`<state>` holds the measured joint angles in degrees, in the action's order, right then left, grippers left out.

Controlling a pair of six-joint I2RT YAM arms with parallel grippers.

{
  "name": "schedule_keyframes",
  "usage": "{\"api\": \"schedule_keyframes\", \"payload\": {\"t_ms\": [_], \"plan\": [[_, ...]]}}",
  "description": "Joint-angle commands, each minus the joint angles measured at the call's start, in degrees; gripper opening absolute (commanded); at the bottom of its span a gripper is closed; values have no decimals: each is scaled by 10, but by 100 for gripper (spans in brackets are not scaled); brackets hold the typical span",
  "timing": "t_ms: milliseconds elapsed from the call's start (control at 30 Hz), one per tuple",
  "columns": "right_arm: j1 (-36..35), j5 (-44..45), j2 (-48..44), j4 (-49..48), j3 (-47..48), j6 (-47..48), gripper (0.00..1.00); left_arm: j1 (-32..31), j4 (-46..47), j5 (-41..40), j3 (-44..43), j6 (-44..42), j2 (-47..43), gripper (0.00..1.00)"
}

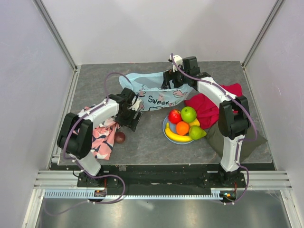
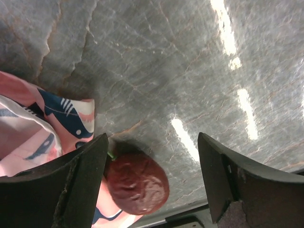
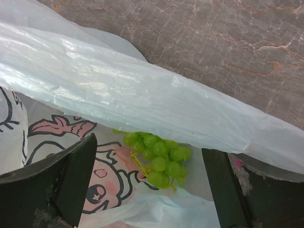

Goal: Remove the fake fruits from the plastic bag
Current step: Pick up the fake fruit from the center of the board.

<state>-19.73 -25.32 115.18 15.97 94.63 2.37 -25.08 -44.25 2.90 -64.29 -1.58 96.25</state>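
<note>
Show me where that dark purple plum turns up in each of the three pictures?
Top external: the plum lies on the table, lower left, beside the pink patterned cloth.
Left wrist: plum at bottom centre, by the left hand's left finger.
Right wrist: not in it.
Shared landmark: the pink patterned cloth, next to the plum in both views.

The plastic bag (image 3: pixel 142 95) partly covers the grape bunch (image 3: pixel 159 159).

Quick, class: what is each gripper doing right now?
Left gripper: open, holding nothing, plum beside one finger.
Right gripper: open, empty, over grapes in bag.
</note>
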Motion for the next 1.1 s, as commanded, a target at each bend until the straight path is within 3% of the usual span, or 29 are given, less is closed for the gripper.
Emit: {"api": "schedule_keyframes", "payload": {"t_ms": [0,100,200,300,433,667,767,967,1067], "plan": [[-2,1,-11,-8,7,8,98,4,-39,24,-13,-46,-39,86],[-1,-2,-9,-9,5,6,98,3,-93,48,-16,-120,-83,86],[-1,-6,-4,-8,6,3,98,4,-126,86,22,-267,-148,87],[-2,-10,2,-9,13,-1,98,1,-131,86,63,-314,-190,89],[-5,-9,2,-10,18,1,98,-5,-134,79,84,-302,-181,87],[-7,-6,-11,-10,-3,5,98,-16,-15,7,121,-243,-135,86],[-7,-4,-17,-10,-8,7,98,-16,3,-20,123,-225,-106,79],[-7,0,-22,-11,-14,11,98,-21,14,4,121,-199,-100,73],[-7,0,-22,-11,-16,11,98,-28,14,26,113,-196,-90,58]]}}
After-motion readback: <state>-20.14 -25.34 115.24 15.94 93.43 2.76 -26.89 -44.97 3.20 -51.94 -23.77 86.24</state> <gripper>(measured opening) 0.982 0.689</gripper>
